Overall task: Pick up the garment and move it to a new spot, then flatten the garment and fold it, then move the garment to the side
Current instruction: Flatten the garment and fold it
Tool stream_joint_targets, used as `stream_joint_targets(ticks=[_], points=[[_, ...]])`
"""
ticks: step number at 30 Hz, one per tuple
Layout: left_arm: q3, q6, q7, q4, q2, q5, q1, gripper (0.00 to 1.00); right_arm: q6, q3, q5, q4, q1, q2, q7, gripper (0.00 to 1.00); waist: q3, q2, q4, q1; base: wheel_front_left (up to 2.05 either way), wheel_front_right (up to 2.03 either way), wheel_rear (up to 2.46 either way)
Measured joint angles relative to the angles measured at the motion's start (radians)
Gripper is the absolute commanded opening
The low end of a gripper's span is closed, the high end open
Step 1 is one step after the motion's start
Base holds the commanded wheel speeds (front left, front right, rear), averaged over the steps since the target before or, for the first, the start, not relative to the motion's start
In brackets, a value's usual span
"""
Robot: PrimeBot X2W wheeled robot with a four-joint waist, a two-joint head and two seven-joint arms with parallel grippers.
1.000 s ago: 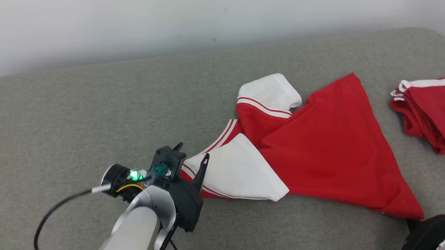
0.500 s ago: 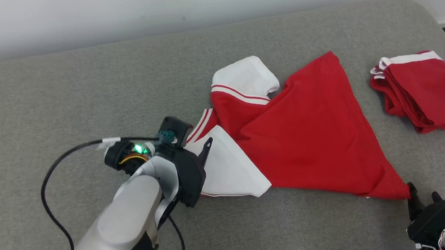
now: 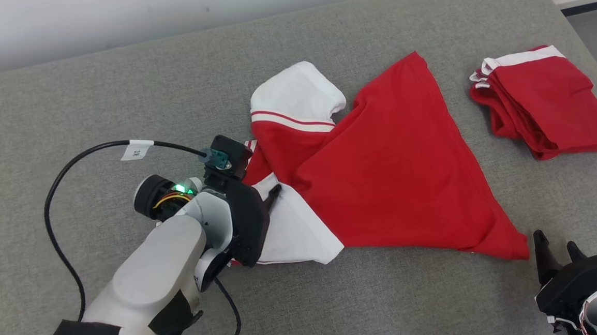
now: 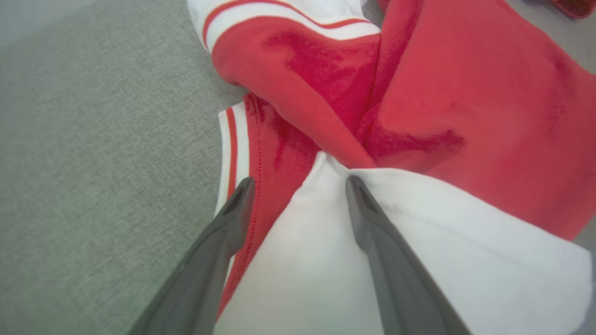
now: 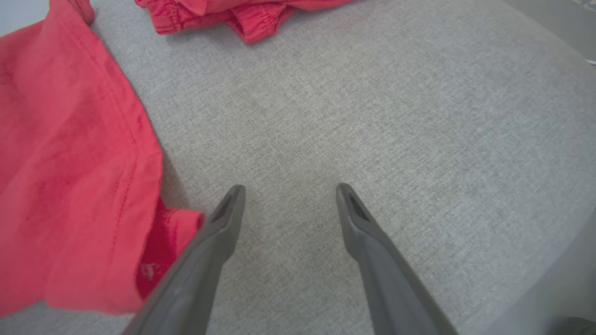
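Note:
A red garment (image 3: pixel 392 167) with white sleeves and striped trim lies crumpled on the grey padded surface (image 3: pixel 91 87). My left gripper (image 4: pixel 298 186) is open, its fingers straddling the white sleeve (image 4: pixel 326 260) where it meets the red cloth; in the head view it sits at the garment's left edge (image 3: pixel 264 193). The right gripper (image 5: pixel 288 190) is open over bare grey fabric, just right of the garment's red hem corner (image 5: pixel 163 242). In the head view that gripper (image 3: pixel 554 242) is at the lower right, beside the corner (image 3: pixel 510 245).
A second red garment, folded, with white trim (image 3: pixel 543 100) lies at the far right of the surface. A black cable (image 3: pixel 57 203) loops from my left wrist. The surface's rounded right edge (image 3: pixel 581 41) drops to a grey floor.
The head camera has tilted down and turned right, shifting the whole picture. My left gripper has pushed further onto the white sleeve. My right gripper has let go of the hem corner and opened.

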Motion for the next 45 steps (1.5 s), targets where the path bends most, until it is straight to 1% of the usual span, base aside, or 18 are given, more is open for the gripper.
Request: stream_joint_targets(ticks=[3, 11, 12, 13, 14, 15, 16, 17, 18, 21, 22, 25, 26, 28, 29, 33, 41, 45], points=[[-0.040, 0.000, 0.022, -0.033, 0.013, -0.054, -0.011, 1.00, 0.000, 0.002, 0.005, -0.001, -0.002, 0.000, -0.006, 1.00, 0.008, 0.0000, -0.006, 0.0000, 0.00, 0.00, 0.00], [-0.117, 0.000, 0.037, -0.063, 0.058, -0.118, -0.047, 1.00, 0.000, 0.011, 0.005, 0.000, -0.008, 0.000, -0.007, 1.00, 0.017, 0.0000, -0.012, 0.0000, 0.00, 0.00, 0.00], [-0.123, 0.000, 0.037, -0.060, 0.062, -0.121, -0.054, 0.87, 0.000, 0.013, 0.005, 0.000, -0.010, 0.000, -0.007, 1.00, 0.018, 0.0000, -0.012, 0.0000, 0.00, 0.00, 0.00], [-0.127, 0.000, 0.037, -0.056, 0.066, -0.128, -0.059, 0.87, 0.000, 0.016, 0.005, 0.000, -0.011, 0.000, -0.007, 1.00, 0.018, 0.0000, -0.013, 0.0000, 0.00, 0.00, 0.00], [-0.131, 0.000, 0.037, -0.049, 0.069, -0.134, -0.063, 0.81, 0.000, 0.019, 0.005, 0.001, -0.013, 0.000, -0.007, 1.00, 0.019, 0.0000, -0.014, 0.0000, 0.00, 0.00, 0.00], [-0.133, 0.000, 0.036, -0.038, 0.071, -0.142, -0.068, 0.82, 0.000, 0.022, 0.005, 0.001, -0.014, 0.000, -0.007, 1.00, 0.019, 0.0000, -0.015, 0.0000, 0.00, 0.00, 0.00], [-0.135, 0.000, 0.039, -0.027, 0.073, -0.150, -0.074, 0.74, 0.000, 0.025, 0.005, 0.002, -0.015, 0.000, -0.007, 1.00, 0.019, 0.0000, -0.016, 0.0000, 0.00, 0.00, 0.00], [-0.137, 0.000, 0.048, -0.017, 0.073, -0.158, -0.078, 0.74, 0.000, 0.028, 0.005, 0.003, -0.015, 0.000, -0.007, 1.00, 0.020, 0.0000, -0.017, 0.0000, 0.00, 0.00, 0.00], [-0.140, 0.000, 0.056, -0.008, 0.072, -0.165, -0.081, 0.67, 0.000, 0.030, 0.006, 0.004, -0.015, 0.000, -0.007, 1.00, 0.021, 0.0000, -0.018, 0.0000, 0.00, 0.00, 0.00], [-0.155, 0.000, 0.083, 0.000, 0.067, -0.192, -0.089, 0.64, 0.000, 0.037, 0.009, 0.004, -0.018, 0.000, -0.007, 1.00, 0.024, 0.0000, -0.022, -0.0001, 0.00, 0.00, 0.00], [-0.159, 0.000, 0.087, 0.000, 0.065, -0.204, -0.092, 0.52, 0.000, 0.038, 0.011, 0.004, -0.019, 0.000, -0.008, 1.00, 0.026, 0.0000, -0.023, -0.0001, 0.00, 0.00, 0.00], [-0.170, 0.001, 0.095, -0.002, 0.063, -0.234, -0.096, 0.47, 0.000, 0.035, 0.012, 0.002, -0.020, 0.000, -0.008, 1.00, 0.029, 0.0000, -0.022, -0.0001, 0.00, 0.00, 0.00], [-0.176, 0.001, 0.099, -0.005, 0.063, -0.242, -0.096, 0.41, 0.000, 0.032, 0.012, 0.001, -0.020, 0.000, -0.008, 1.00, 0.029, 0.0000, -0.021, -0.0001, 0.00, 0.00, 0.00], [-0.190, 0.001, 0.099, -0.016, 0.063, -0.250, -0.096, 0.21, 0.000, 0.025, 0.011, -0.001, -0.020, 0.000, -0.008, 1.00, 0.029, 0.0000, -0.016, -0.0001, 0.00, 0.00, 0.00], [-0.197, 0.001, 0.099, -0.025, 0.063, -0.257, -0.097, 0.00, 0.000, 0.019, 0.010, -0.002, -0.019, 0.000, -0.008, 1.00, 0.028, 0.0000, -0.013, -0.0001, 0.00, 0.00, 0.00], [-0.221, 0.001, 0.059, -0.068, 0.073, -0.280, -0.095, 0.00, 0.000, 0.007, 0.000, -0.008, -0.017, 0.000, -0.007, 1.00, 0.021, 0.0000, 0.005, -0.0001, 0.00, 0.00, 0.00], [-0.201, 0.001, -0.161, -0.133, 0.108, -0.260, -0.063, 0.00, 0.000, -0.006, -0.014, -0.037, -0.001, 0.000, 0.014, 1.00, -0.006, 0.0000, 0.056, -0.0001, 0.00, 0.00, 0.00], [-0.178, 0.018, -0.265, -0.175, 0.135, -0.242, -0.025, 0.00, 0.000, -0.013, -0.017, -0.058, 0.015, 0.000, 0.029, 1.00, -0.023, -0.0001, 0.083, -0.0001, 0.00, 0.00, 0.00]])
